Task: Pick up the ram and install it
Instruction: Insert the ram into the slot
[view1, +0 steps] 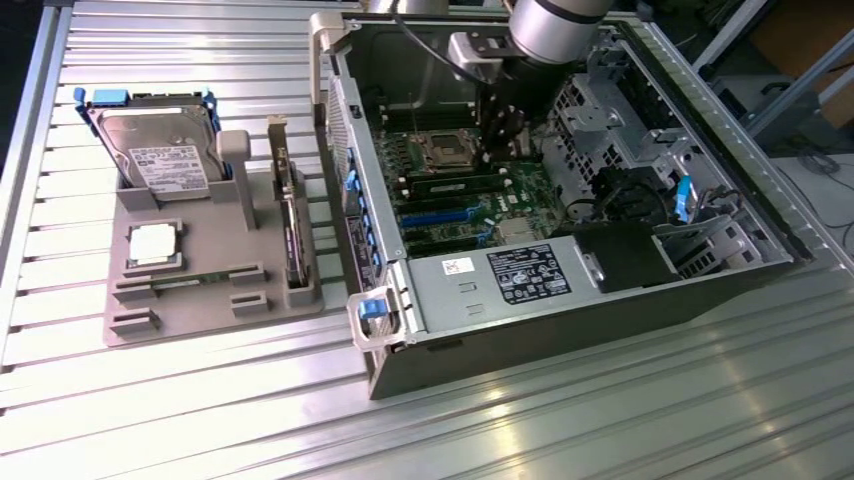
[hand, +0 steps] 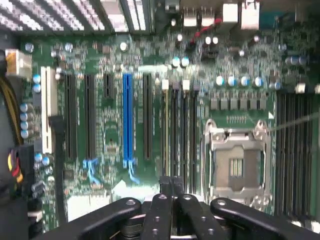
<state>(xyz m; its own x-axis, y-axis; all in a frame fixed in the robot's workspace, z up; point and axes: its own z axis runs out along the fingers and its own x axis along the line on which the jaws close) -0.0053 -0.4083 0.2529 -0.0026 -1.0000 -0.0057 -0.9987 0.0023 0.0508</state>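
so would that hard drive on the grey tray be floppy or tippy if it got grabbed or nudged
The hard drive is probably rigid and heavy for its size, since it looks like a flat metal-cased block. Its blue carrier may give a less slippery hold than the smooth top. A nudge likely won't tip it, as its lower end seems to sit in a slot of the grey tray.

Glossy ribbed metal table (view1: 601, 420)

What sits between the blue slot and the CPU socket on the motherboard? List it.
In the wrist view, one long black slot stands next to the blue slot, then a bank of narrow memory slots runs beside the CPU socket.
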